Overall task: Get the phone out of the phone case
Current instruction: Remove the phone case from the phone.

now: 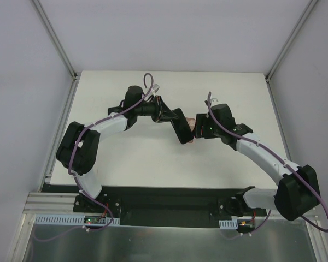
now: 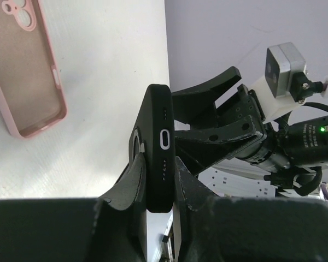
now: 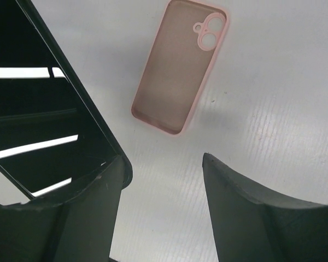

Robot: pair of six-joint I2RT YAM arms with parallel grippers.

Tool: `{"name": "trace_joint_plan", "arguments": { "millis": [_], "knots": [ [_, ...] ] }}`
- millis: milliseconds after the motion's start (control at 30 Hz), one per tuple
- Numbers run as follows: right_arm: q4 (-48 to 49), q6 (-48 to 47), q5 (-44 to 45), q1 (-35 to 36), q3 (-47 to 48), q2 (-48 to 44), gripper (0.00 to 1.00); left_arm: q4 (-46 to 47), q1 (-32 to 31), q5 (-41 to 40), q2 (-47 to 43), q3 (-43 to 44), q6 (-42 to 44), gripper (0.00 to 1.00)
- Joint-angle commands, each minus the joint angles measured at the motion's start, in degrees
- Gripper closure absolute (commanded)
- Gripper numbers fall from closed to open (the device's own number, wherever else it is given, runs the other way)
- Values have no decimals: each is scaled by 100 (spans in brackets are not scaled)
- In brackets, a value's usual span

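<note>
The black phone [image 2: 159, 147] stands edge-on between my left gripper's [image 2: 156, 177] fingers, charging port facing the camera, lifted off the table. The salmon-pink phone case [image 2: 27, 71] lies empty on the white table, open side up, apart from the phone. In the right wrist view the case [image 3: 180, 71] lies ahead of my right gripper [image 3: 163, 164], which is open and empty above the table. The phone's glossy face [image 3: 49, 109] sits by that gripper's left finger. In the top view both grippers meet mid-table [image 1: 180, 126], and only a sliver of the case [image 1: 192, 130] shows.
The white table [image 1: 153, 158] is walled by grey panels left, right and behind. My right arm's wrist and camera [image 2: 287, 65] are close to the right of the held phone.
</note>
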Motion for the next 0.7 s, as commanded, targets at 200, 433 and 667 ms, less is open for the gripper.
{"name": "trace_joint_plan", "arguments": {
  "millis": [200,433,667],
  "knots": [
    [-47,142,571,21,-413,485,45,1928,-347,1581,-623,487,-1666,100],
    [-135,160,870,214,-317,864,49,1876,-391,1546,-676,469,-1693,100],
    [515,283,-139,215,-580,530,47,1418,-400,1467,-667,425,-1323,100]
  ]
}}
